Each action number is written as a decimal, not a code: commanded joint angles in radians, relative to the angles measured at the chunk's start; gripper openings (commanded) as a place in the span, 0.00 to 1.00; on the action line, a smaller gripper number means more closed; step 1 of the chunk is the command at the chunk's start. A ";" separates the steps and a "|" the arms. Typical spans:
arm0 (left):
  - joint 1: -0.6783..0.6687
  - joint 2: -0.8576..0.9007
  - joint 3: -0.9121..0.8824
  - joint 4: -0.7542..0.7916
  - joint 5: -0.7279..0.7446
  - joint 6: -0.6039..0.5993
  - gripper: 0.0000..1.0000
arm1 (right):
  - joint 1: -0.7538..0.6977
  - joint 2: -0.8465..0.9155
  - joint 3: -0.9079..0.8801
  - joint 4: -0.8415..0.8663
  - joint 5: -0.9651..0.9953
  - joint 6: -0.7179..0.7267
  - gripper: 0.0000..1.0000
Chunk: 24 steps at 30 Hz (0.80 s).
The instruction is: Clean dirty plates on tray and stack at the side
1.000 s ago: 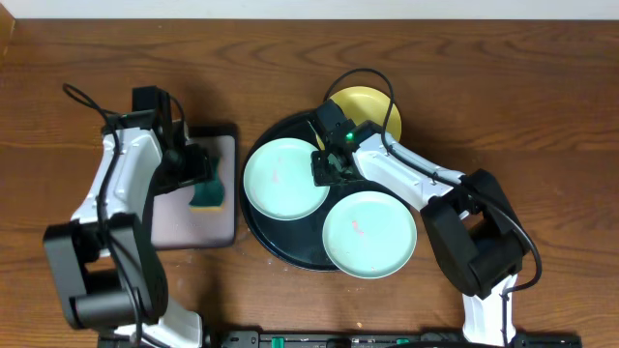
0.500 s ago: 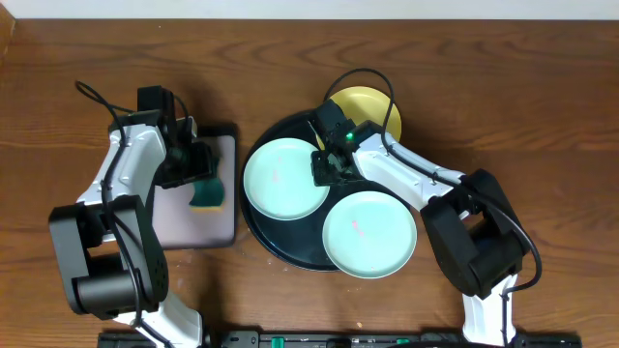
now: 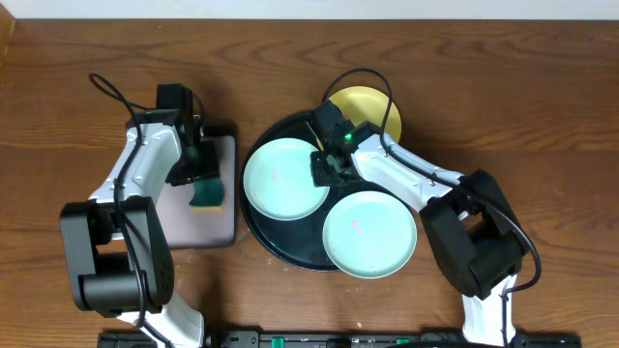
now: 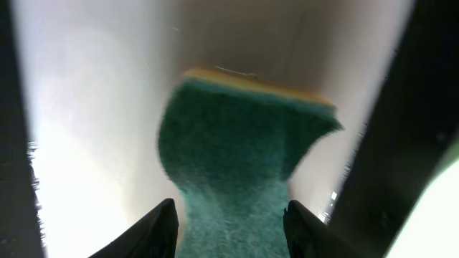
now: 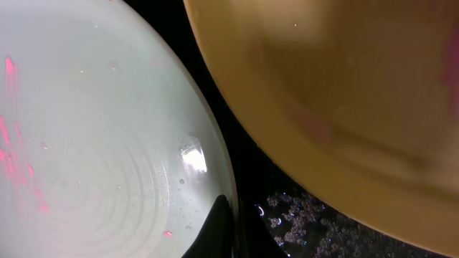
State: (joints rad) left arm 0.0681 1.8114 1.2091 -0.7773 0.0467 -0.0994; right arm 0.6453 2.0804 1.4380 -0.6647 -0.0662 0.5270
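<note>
overhead, the black tray (image 3: 280, 246) sits mid-table carrying all three plates: one mint plate (image 3: 285, 179) on its left, a second mint plate (image 3: 368, 234) overhanging its near right rim, and the yellow plate (image 3: 372, 108) at its far right edge. the right gripper (image 3: 329, 169) sits low between them, at the first mint plate's rim, jaws pressed together on it. left of the black tray, over the pink tray (image 3: 198, 227), the left gripper (image 3: 198, 164) has its fingers (image 4: 161, 229) part open above the green sponge (image 4: 237, 150), not yet squeezing it.
</note>
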 commanded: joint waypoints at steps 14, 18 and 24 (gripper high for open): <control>-0.002 0.018 -0.078 0.058 -0.008 -0.040 0.49 | 0.018 0.026 0.006 -0.006 0.010 0.000 0.01; -0.002 0.018 -0.113 0.103 0.014 -0.040 0.49 | 0.018 0.026 0.006 -0.005 0.010 0.000 0.01; -0.002 0.018 -0.127 0.123 0.012 -0.040 0.33 | 0.018 0.026 0.006 -0.005 0.010 0.000 0.01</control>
State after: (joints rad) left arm 0.0681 1.8122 1.1015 -0.6556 0.0547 -0.1341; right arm 0.6453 2.0804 1.4384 -0.6643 -0.0662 0.5270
